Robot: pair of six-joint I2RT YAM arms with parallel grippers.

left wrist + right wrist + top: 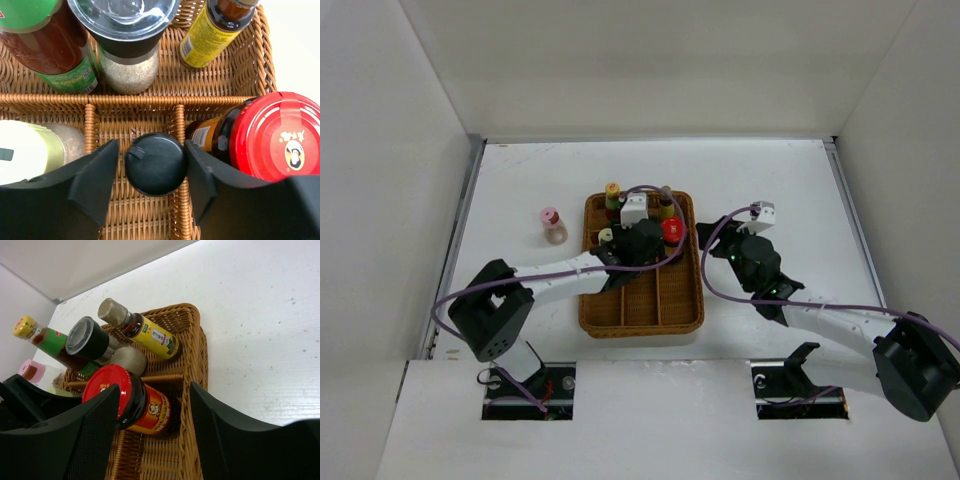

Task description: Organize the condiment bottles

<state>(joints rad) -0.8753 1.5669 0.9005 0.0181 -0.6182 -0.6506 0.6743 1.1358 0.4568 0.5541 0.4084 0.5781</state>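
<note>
A white table [520,190] fills the middle of the frame, its surface lightly scuffed. Plain white walls box it in: a back wall [650,60] across the top, a left wall [380,200] and a right wall [910,150]. A grey rail [460,240] runs along the table's left edge. Light falls brightest along the far edge. Across the bottom lies a white board [660,420] with two rectangular openings [565,395].

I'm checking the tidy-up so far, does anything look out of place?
Yes: the pink-capped bottle stands alone on the table, left of the wicker tray, while the red-capped jar and the others sit inside it. Nothing looks spilled.
</note>
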